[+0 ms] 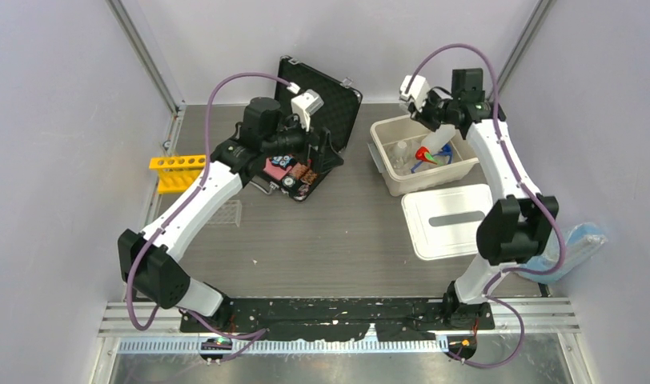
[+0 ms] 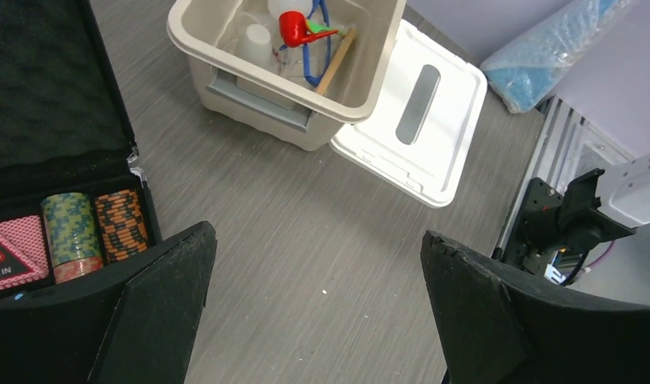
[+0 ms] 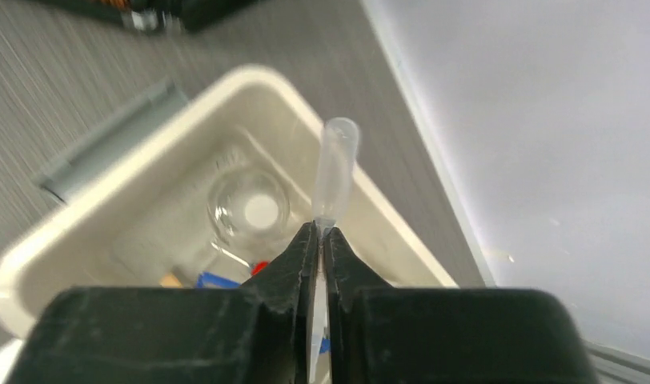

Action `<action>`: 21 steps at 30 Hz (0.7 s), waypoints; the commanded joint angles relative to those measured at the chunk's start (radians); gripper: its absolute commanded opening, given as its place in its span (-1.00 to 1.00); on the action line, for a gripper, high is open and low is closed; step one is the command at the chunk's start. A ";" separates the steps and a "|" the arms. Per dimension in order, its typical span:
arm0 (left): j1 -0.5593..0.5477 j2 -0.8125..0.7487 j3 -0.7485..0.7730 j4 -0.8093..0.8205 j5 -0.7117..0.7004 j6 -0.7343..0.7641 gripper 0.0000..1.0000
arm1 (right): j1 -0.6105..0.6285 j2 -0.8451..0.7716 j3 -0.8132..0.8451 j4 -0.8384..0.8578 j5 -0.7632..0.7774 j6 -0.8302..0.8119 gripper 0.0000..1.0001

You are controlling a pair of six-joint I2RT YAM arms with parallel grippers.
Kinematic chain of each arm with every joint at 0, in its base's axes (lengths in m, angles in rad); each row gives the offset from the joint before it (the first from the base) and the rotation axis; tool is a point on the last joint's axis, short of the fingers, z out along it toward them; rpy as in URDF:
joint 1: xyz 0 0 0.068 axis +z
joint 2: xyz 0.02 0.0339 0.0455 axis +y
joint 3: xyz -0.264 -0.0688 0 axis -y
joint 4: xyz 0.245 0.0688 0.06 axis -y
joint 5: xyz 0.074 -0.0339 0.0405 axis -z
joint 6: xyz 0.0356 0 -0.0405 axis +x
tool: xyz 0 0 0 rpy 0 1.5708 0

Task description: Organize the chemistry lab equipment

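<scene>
**Lab gear sorted into bin:** A clear plastic pipette (image 3: pixel 336 168) is seen pinched by its stem in the right hand (image 3: pixel 320 230), whose jaws are closed tight on it. The bulb is held out above a beige plastic bin (image 3: pixel 250 78) at the far right of the desk (image 1: pixel 338 240). Within the bin, a clear glass vessel (image 3: pixel 248 210) is visible beneath the pipette. A red-capped white squeeze bottle (image 2: pixel 294 26) and a wooden clamp (image 2: pixel 336 62) are also lodged inside. The bin's white lid (image 2: pixel 386 156) is laid flat just beside it, on the side nearer the arms' bases.

The left hand (image 2: pixel 318 238) is held wide open and empty above bare desk, next to an open black case (image 1: pixel 326 104). In the case, stacks of striped poker chips (image 2: pixel 120 226) are packed beside a pink card (image 2: pixel 6 260) on which "ALL IN" can be read. A yellow tube rack (image 1: pixel 178 172) is set at the desk's left edge, with a clear tube rack (image 1: pixel 228 212) near it, both well apart from the bin. A blue bundle in clear wrap (image 1: pixel 584 240) is lodged at the right edge beside the right arm.
</scene>
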 commanded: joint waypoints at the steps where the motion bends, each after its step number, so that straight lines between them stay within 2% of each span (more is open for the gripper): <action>1: -0.011 0.012 0.022 -0.027 -0.026 0.073 0.99 | -0.009 0.037 0.000 -0.053 0.077 -0.279 -0.51; 2: -0.012 0.015 0.019 -0.029 -0.031 0.073 0.99 | -0.009 0.043 -0.006 -0.039 0.090 -0.285 -0.36; 3: -0.015 0.017 0.013 -0.030 -0.036 0.072 0.99 | -0.008 0.046 -0.005 -0.034 0.107 -0.279 -0.08; 5: -0.018 0.020 -0.002 -0.027 -0.044 0.067 0.99 | -0.008 0.041 0.008 -0.017 0.146 -0.209 0.27; 7: -0.023 0.022 -0.021 -0.012 -0.058 0.049 0.99 | -0.014 0.021 0.032 -0.018 0.177 -0.134 0.46; 13: -0.037 0.038 -0.077 0.061 -0.057 -0.044 0.99 | -0.119 -0.104 0.032 -0.109 0.198 0.065 0.60; 17: -0.049 0.066 -0.075 0.079 -0.046 -0.090 0.99 | -0.266 -0.148 -0.008 -0.291 0.173 0.130 0.57; 21: -0.054 0.085 -0.069 0.085 -0.040 -0.111 0.99 | -0.441 -0.134 -0.067 -0.424 0.182 0.113 0.49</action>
